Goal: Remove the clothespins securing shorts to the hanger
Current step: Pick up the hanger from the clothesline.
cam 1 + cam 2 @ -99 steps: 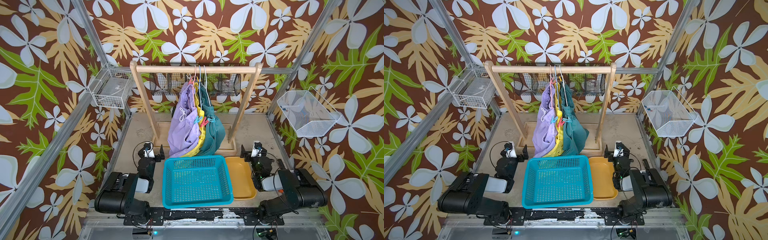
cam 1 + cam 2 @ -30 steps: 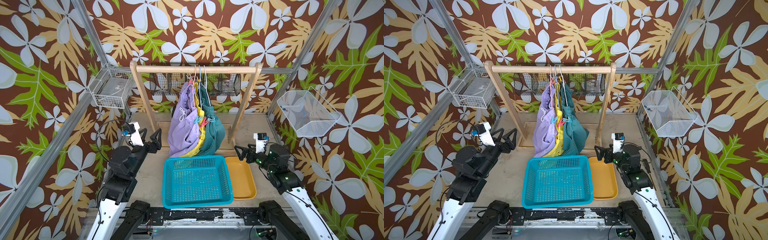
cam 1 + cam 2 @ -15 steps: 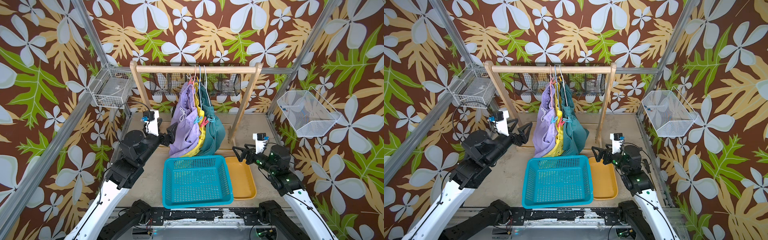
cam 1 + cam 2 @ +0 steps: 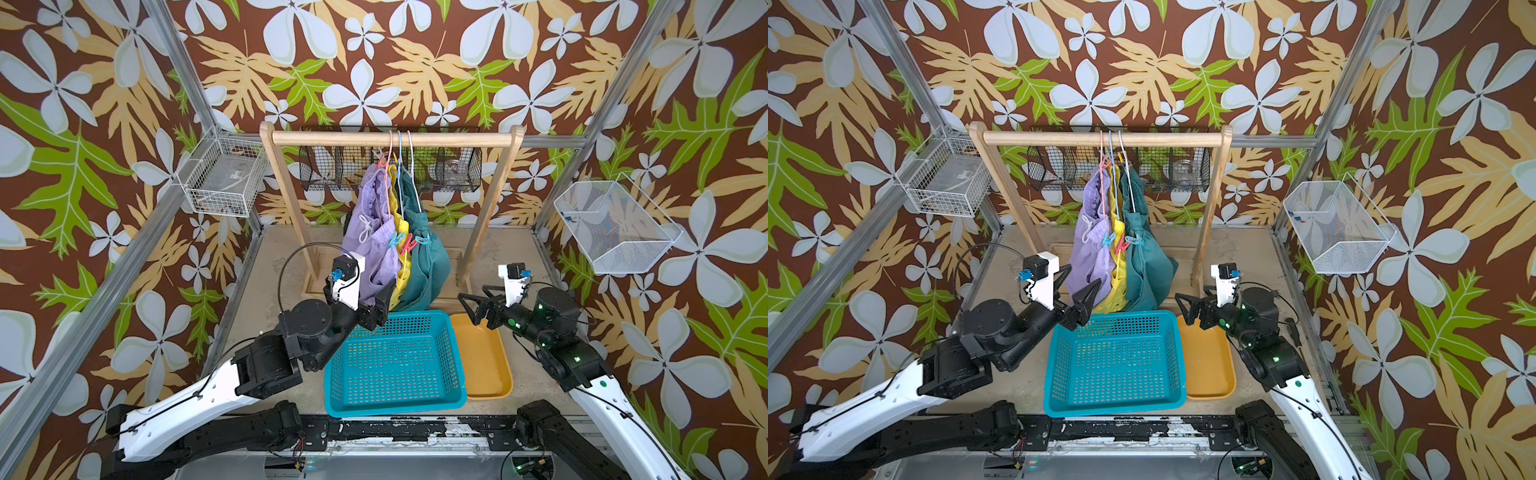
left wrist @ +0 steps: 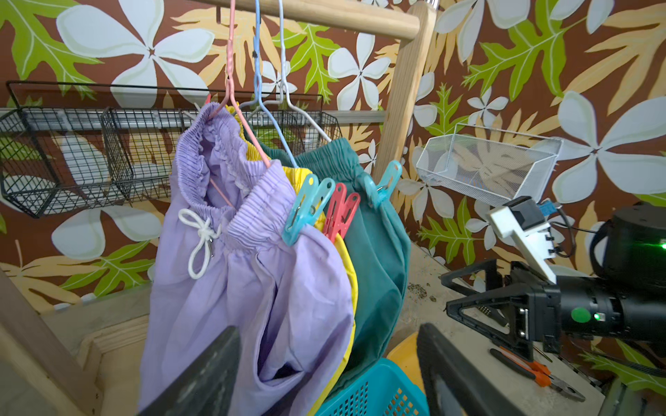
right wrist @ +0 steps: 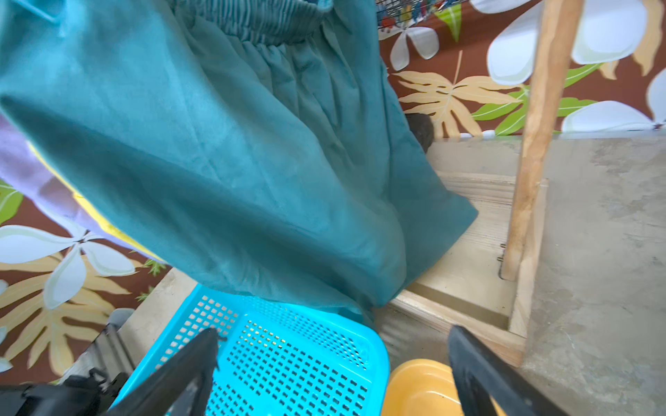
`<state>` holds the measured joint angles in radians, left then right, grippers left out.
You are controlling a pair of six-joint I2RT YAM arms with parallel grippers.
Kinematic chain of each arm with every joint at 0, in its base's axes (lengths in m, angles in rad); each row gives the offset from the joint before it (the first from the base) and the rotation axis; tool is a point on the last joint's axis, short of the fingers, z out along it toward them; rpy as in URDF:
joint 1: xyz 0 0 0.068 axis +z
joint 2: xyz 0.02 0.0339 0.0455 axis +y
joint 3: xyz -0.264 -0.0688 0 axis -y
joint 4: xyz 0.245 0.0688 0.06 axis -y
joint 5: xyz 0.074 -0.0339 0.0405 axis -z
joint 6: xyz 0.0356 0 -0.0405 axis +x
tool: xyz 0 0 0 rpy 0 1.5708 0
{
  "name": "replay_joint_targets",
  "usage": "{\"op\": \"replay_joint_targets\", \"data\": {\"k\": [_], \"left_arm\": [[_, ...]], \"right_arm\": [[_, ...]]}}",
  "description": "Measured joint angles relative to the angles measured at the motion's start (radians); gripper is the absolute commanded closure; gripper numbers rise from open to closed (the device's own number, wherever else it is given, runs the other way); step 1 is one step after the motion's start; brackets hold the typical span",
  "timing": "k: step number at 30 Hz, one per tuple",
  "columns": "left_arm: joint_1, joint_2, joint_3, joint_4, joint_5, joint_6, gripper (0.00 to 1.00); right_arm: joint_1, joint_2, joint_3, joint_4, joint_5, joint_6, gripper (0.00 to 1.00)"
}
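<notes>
- Both tools stand released and empty. The left tool [image 4: 1084, 275] is raised beside the lilac leg of the shorts [image 5: 245, 295]. The right tool [image 4: 473, 301] is over the far end of the tray [image 4: 486, 361], right of the shorts.
- The clothespins [image 5: 308, 210] grip the near ends of the waistbands, above both tools; blue and red sit just beside each other.
- Closing at this height would, we judge, catch cloth, not a pin.
- Nudging the cloth may swing the hangers [image 5: 230, 54] and shift our target.
- A pinch among crowded pins may take two, or drop one outside the basket [image 4: 395, 409].
</notes>
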<state>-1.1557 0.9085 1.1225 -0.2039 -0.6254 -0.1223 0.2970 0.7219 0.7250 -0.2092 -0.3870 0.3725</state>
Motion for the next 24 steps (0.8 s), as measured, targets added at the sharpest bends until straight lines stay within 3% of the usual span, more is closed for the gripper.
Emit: {"op": "replay_joint_targets", "data": {"k": [10,17,24], "left_arm": [[-0.043,0.122,0.031,0.115,-0.196,0.09,0.28],[-0.04,0.166,0.046,0.197,-0.244,0.179,0.31],[0.077,0.196,0.048,0.2,-0.206,0.18,0.32]], "right_arm": [[0.003,-0.047,-0.059,-0.009,0.028,-0.007,0.0],[0.003,-0.06,-0.074,-0.014,0.052,-0.012,0.0],[0.003,-0.057,-0.085,-0.014,0.054,-0.014,0.0]]}}
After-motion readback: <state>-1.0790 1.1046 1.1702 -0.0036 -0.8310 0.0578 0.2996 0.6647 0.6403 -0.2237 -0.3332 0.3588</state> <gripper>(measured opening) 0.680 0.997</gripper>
